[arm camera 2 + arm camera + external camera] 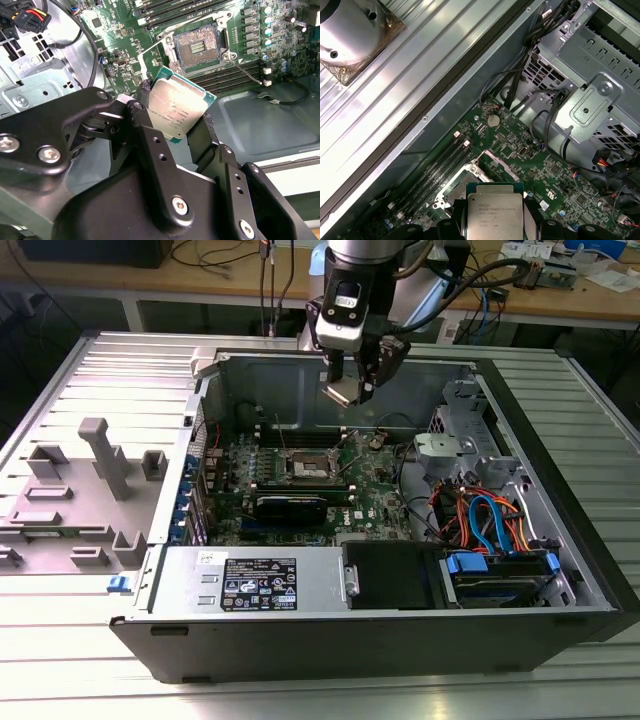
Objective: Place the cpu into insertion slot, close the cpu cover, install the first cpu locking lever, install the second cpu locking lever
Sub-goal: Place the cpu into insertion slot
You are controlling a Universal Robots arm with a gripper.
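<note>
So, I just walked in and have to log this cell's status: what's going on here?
The robot arm's gripper holds the cpu by two opposite edges, in the air over the motherboard inside an open computer case. The slot below it is uncovered and empty, with its contacts showing. The cpu is clear of the slot, so it is not yet placed.

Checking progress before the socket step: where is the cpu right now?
In the second wrist view the cpu sits clamped in the gripper, in the air above the motherboard, short of the empty insertion slot.
</note>
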